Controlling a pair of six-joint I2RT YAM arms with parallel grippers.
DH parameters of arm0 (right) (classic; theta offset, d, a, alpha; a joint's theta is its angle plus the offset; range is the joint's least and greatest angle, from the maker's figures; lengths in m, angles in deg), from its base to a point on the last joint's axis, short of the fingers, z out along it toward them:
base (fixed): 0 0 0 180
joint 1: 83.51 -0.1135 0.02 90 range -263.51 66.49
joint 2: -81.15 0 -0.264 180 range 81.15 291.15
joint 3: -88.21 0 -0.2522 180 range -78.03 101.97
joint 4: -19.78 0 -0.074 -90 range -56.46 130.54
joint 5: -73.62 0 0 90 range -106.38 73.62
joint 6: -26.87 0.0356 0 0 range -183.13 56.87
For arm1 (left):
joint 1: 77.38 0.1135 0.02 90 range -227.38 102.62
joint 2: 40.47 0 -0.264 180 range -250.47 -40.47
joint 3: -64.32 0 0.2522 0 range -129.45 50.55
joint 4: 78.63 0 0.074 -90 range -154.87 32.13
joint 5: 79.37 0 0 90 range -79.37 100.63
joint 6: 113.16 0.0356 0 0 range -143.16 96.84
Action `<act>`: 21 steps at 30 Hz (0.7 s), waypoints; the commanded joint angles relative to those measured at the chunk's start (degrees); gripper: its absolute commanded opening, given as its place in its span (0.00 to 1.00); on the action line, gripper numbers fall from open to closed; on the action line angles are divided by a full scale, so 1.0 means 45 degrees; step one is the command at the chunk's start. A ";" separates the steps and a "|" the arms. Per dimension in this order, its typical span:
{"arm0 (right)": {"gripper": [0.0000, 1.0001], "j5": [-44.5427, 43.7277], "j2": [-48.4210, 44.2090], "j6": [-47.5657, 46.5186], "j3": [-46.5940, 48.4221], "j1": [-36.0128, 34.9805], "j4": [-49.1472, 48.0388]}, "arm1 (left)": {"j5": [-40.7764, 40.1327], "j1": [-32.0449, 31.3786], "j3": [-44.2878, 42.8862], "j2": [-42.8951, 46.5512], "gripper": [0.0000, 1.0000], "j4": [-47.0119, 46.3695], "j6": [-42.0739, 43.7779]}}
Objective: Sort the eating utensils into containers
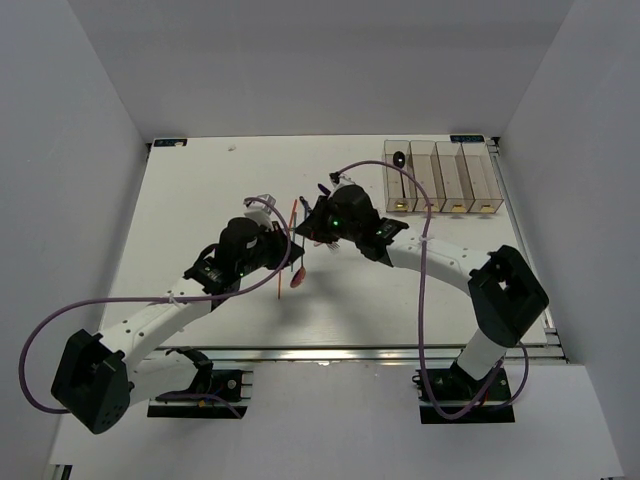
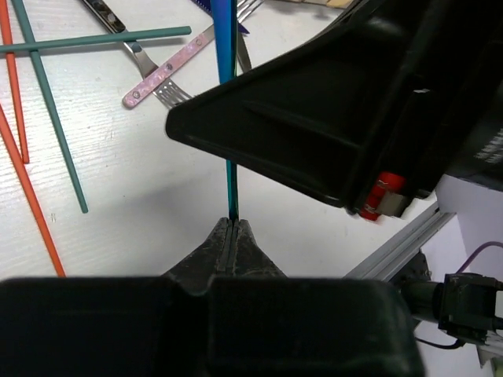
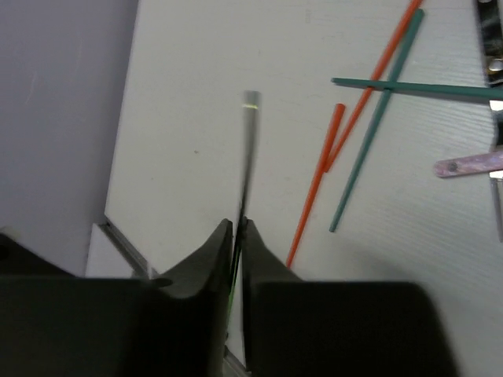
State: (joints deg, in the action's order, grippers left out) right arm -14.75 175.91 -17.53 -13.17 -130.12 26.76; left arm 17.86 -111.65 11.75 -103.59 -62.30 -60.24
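Note:
My left gripper is shut on the lower end of the slim blue-handled spoon. My right gripper is shut on the same spoon further along; its black body hides the spoon's middle but its bowl is visible. Both hold it above the table's centre. The four joined clear containers stand at the back right, with a black spoon in the leftmost one.
Below the grippers lie green chopsticks, orange chopsticks, a pink-handled fork and a silver fork. The table's near rail is close by.

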 commanded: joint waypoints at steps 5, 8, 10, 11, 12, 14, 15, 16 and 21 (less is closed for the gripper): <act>0.00 -0.0167 -0.0276 -0.0581 0.0450 0.0006 -0.1167 | -0.0178 -0.0082 -0.0242 -0.0018 0.53 0.0053 0.0310; 0.00 0.0106 -0.0394 -0.1986 0.0995 0.0921 -0.0254 | -0.2087 -0.0082 -0.1353 0.0001 0.98 0.1962 0.0349; 0.00 0.0378 -0.0239 -0.3076 0.1947 0.2243 0.0742 | -0.3904 -0.0082 -0.2618 0.0118 0.98 0.4083 0.0427; 0.00 0.0593 -0.0102 -0.3432 0.2360 0.2678 0.1616 | -0.4393 -0.0082 -0.2994 0.0196 0.98 0.4755 0.0505; 0.00 0.0769 0.0324 -0.3783 0.2828 0.3146 0.2283 | -0.4901 -0.0082 -0.3326 0.0448 0.98 0.5341 0.0544; 0.00 0.0458 0.0895 -0.5246 0.4468 0.4105 0.3188 | -0.6056 -0.0082 -0.3914 0.0744 0.98 0.6691 0.0875; 0.00 -0.0276 0.1514 -0.5716 0.5015 0.4320 0.3845 | -0.6174 -0.0082 -0.3954 0.0937 0.98 0.6908 0.1070; 0.00 -0.0303 0.1829 -0.6223 0.5504 0.4690 0.3948 | -0.6156 -0.0082 -0.3896 0.1364 0.98 0.7084 0.1478; 0.00 -0.1181 0.3393 -0.7984 0.7829 0.5825 0.3559 | -0.5083 -0.0082 -0.2474 0.3377 0.98 0.6267 0.2731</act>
State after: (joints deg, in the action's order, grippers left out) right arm -17.41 188.74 -45.05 17.08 -105.22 40.68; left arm -4.48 -111.95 -2.74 -93.68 -36.64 -52.63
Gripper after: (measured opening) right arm 0.023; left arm 0.982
